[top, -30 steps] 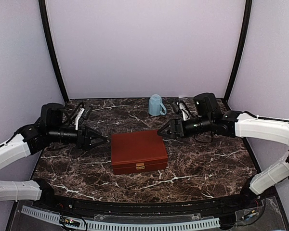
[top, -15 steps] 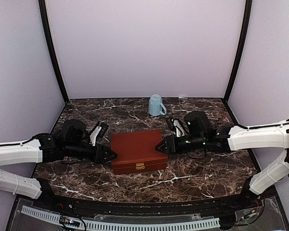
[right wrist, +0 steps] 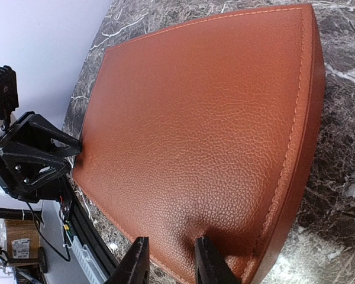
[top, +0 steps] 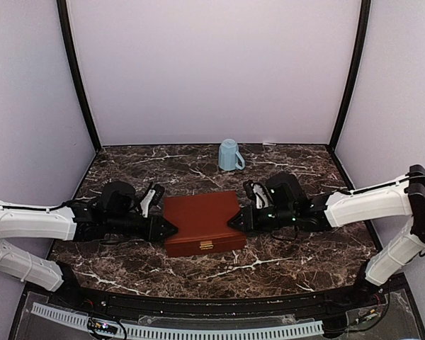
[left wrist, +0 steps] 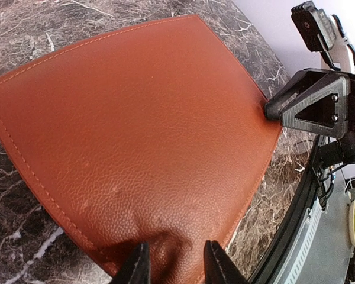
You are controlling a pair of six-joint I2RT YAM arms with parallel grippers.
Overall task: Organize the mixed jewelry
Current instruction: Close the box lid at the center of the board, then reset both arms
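Note:
The reddish-brown box [top: 203, 222] lies closed at the table's middle, its brass clasp [top: 206, 245] facing the near edge. The mixed jewelry is hidden from every view. My left gripper [top: 171, 228] lies low against the box's left side. In the left wrist view its fingertips [left wrist: 139, 266] stand a little apart over the lid's stitched edge [left wrist: 23, 171], with nothing between them. My right gripper [top: 232, 220] meets the box's right side the same way. Its fingertips [right wrist: 208, 263] are slightly parted above the lid [right wrist: 201, 130], and its tip [left wrist: 271, 110] touches the right edge.
A light-blue mug [top: 230, 155] stands at the back of the dark marble table [top: 304, 248], behind the box. Black frame posts [top: 78, 78] rise at both back corners, and a black rail [top: 212, 306] runs along the near edge.
Both arms have swung inward and down from the table's sides until their tips meet the box's left and right sides. Both pairs of jaws have narrowed from wide open.

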